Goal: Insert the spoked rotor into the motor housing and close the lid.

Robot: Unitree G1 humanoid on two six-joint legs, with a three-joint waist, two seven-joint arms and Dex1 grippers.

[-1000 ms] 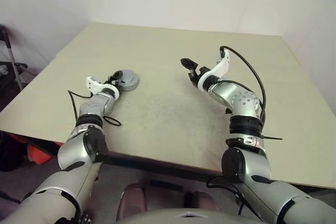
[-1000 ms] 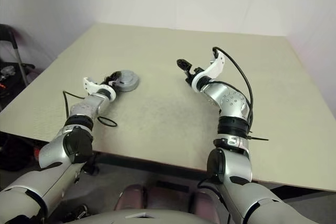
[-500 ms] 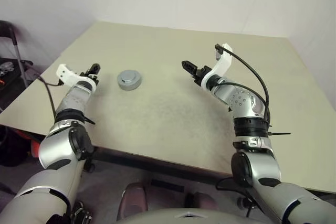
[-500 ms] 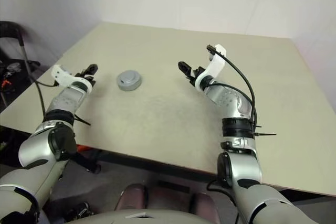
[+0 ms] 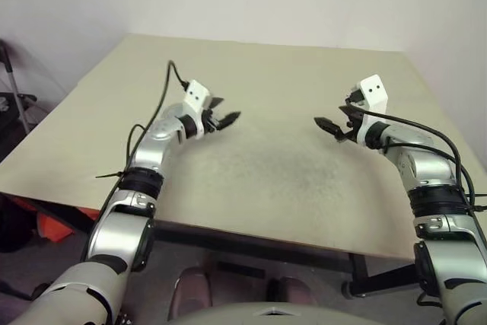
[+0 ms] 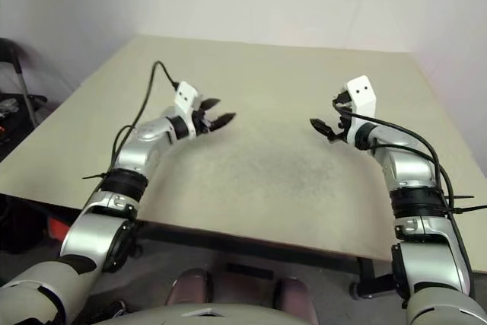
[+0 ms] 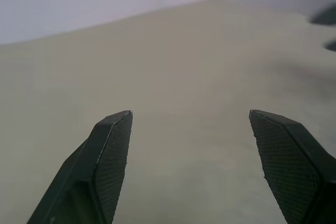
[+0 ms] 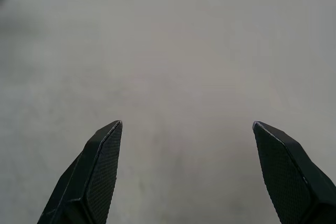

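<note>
Across a wide beige surface [image 5: 266,66], my two silver arms reach forward, well apart. My left tool [image 5: 226,109] hovers above the surface's left half, its black fingers [image 7: 113,150] spread wide and empty. My right tool [image 5: 329,116] hovers over the right half, likewise spread wide and empty. Where the motor housing sits, I cannot tell.

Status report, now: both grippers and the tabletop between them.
Left gripper open, empty, over the beige flat table. Right gripper open, empty, facing it. Nothing lies on the tabletop between them.
</note>
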